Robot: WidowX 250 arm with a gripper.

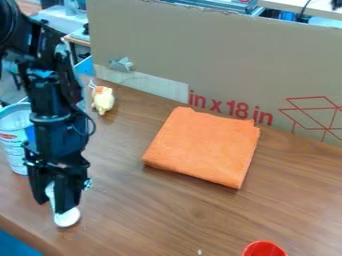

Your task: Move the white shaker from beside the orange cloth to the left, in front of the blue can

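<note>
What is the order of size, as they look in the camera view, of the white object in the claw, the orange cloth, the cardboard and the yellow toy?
1. Cardboard
2. Orange cloth
3. White object and yellow toy: too alike to rank; the claw partly hides the white object.

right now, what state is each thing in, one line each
hand: closed on the white utensil
white utensil: held, rounded end down
orange cloth: folded, lying flat
red cup: upright, partly out of view
white can: upright, partly hidden
cardboard: standing on edge
small yellow toy: resting, pose unclear
</note>
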